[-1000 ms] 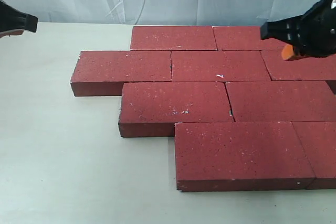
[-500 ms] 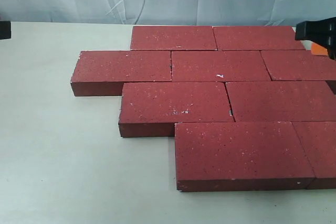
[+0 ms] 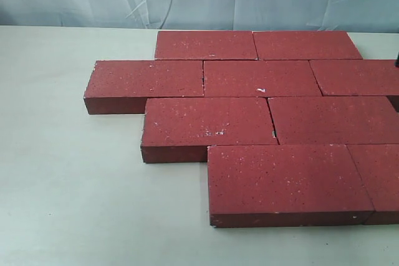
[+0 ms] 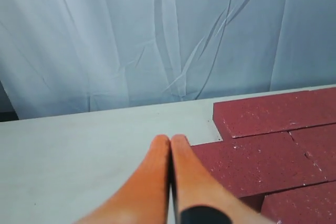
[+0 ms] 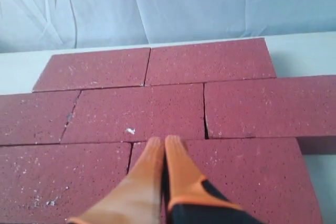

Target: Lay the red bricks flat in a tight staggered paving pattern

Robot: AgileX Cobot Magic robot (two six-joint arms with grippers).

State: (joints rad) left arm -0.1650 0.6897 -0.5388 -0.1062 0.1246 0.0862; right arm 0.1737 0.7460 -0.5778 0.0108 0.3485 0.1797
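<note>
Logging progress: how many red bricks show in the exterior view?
9 red bricks: two in the back row, three in the second, two in the third, two in front. Right edge crops some; more may be hidden.

Your left gripper [image 4: 170, 139] is closed: its two orange fingers [image 4: 152, 177] are pressed together along all their length, and the tips touch. One finger has a black part at its base. Your right gripper [image 5: 164, 141] has the same pose, with its orange fingers [image 5: 144, 182] tight together and one of them black at the base. In the exterior view only a small dark piece [image 3: 397, 63] shows at the right edge, too small to tell what it is.
</note>
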